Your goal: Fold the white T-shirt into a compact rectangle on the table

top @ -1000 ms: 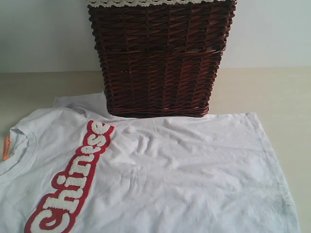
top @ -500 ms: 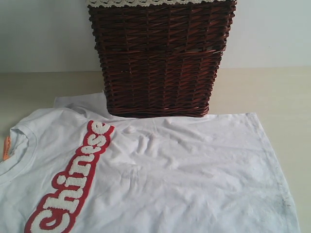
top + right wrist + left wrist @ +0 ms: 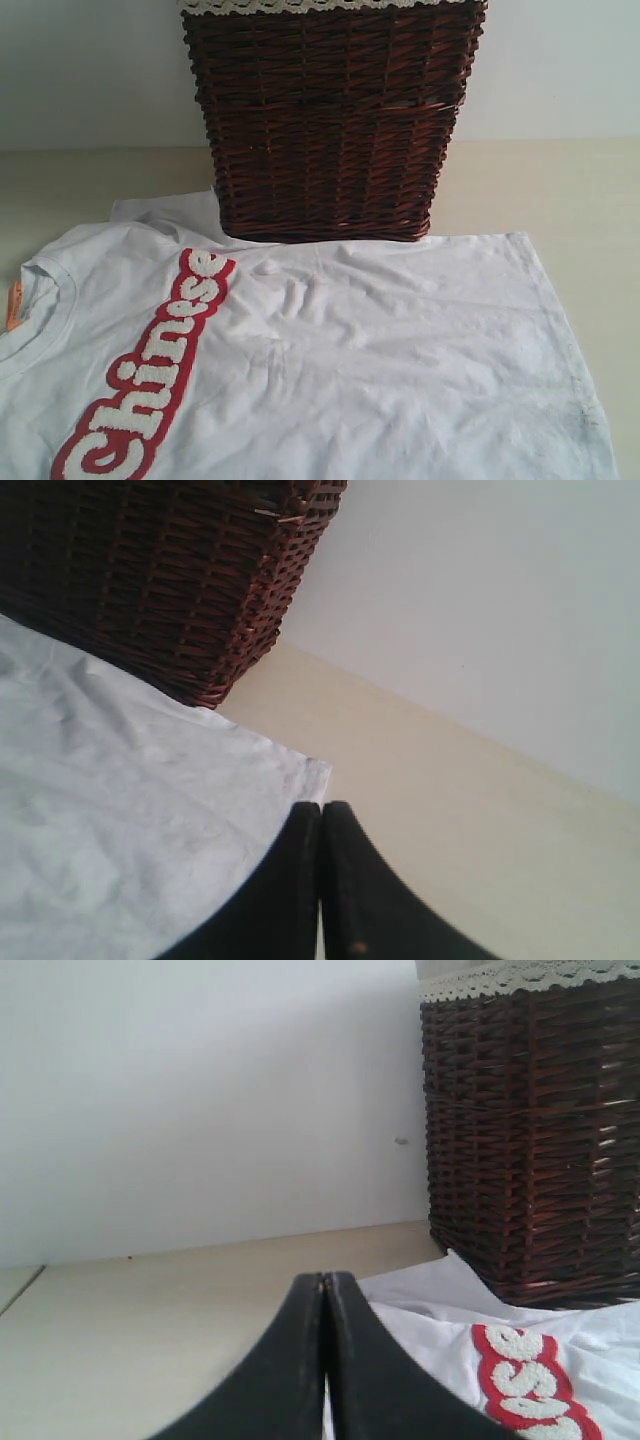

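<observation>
Nothing moved; L claw (image 3: 324,1282) & R claw (image 3: 320,810) together, white T-shirt (image 3: 380,350) edge touches basket (image 3: 330,120).

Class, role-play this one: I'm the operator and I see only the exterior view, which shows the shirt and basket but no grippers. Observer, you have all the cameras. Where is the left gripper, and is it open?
Observer: The left gripper is shut with nothing between its fingers. It points toward the shirt's sleeve beside the basket.
Operator: And the right one?
Observer: The right gripper is shut and empty too. It is aimed at the shirt corner near the basket, where the cloth ends on the table.
</observation>
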{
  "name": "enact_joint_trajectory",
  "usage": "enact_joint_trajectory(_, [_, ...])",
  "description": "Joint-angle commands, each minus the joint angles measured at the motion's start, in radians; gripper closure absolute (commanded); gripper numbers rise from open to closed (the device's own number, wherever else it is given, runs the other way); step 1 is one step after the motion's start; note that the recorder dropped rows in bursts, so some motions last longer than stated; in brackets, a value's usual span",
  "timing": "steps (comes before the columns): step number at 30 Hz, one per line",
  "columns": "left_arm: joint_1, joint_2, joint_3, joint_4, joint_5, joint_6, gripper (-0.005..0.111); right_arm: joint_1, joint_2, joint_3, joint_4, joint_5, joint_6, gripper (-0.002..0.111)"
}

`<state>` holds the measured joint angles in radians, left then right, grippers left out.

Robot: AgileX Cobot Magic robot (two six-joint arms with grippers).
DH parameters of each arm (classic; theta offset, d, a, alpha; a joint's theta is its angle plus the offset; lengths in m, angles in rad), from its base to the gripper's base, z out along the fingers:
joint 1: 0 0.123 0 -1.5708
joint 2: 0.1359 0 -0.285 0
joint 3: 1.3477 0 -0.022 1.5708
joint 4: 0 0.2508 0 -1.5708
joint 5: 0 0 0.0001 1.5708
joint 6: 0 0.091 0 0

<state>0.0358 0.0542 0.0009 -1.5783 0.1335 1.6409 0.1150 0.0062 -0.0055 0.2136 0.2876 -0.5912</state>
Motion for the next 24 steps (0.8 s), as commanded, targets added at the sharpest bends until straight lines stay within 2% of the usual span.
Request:
enact_joint_trajectory(1, [-0.006,0.005,-0.001,0.025,0.091,-0.004,0.107,0.002,-0.006,0.005,0.033,-0.006,0.048,0.108])
enact_joint_trajectory(5, [-0.006,0.005,-0.001,0.023,0.122,0.0,0.107,0.002,-0.006,0.005,0.047,-0.006,0.107,0.108])
enact_joint_trajectory(24, [-0.006,0.005,-0.001,0.028,0.124,-0.004,0.107,0.002,-0.006,0.005,0.047,-0.006,0.107,0.108])
